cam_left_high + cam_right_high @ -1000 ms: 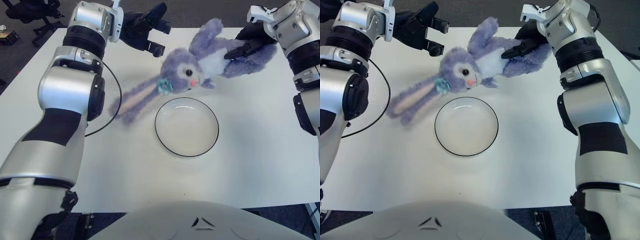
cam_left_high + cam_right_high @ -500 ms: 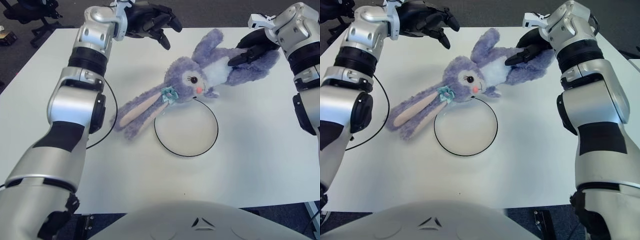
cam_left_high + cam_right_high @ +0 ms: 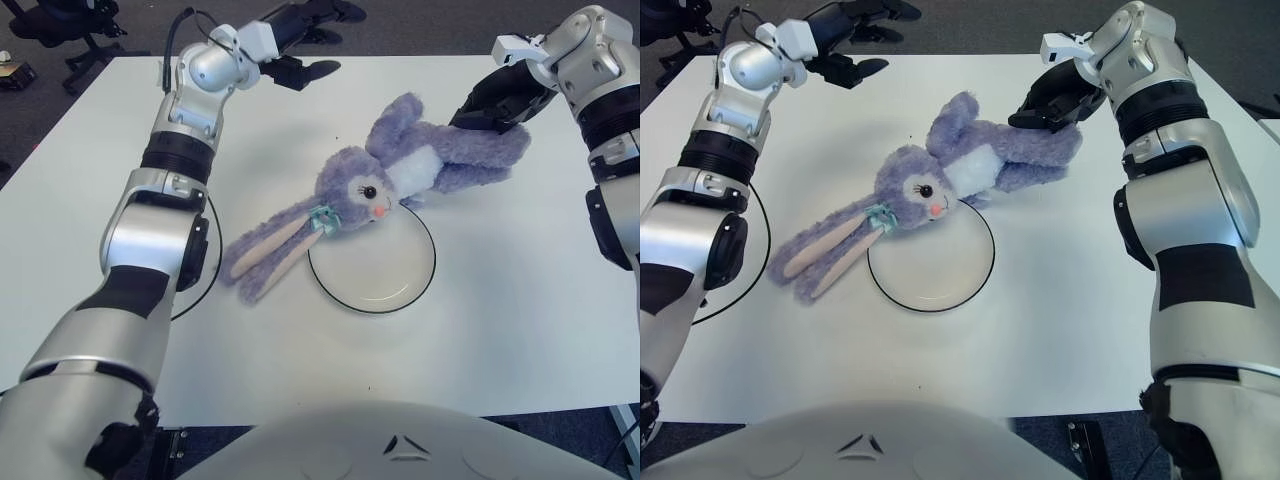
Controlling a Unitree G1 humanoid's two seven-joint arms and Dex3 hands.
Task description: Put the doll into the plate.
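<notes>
White desk (image 3: 520, 300): the purple plush rabbit doll (image 3: 400, 180) lies across the plate (image 3: 372, 262) rim at 12 o'clock. Right hand (image 3: 497, 100) spreads, touching its legs; left hand (image 3: 300, 40) hovers apart at 11 o'clock. Regrasp the torso, lift, and centre it over the plate.

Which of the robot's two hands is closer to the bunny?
The right hand, the one at the bunny's legs at the far right of the table. The left hand is at the table's far edge, well away from the toy.
</notes>
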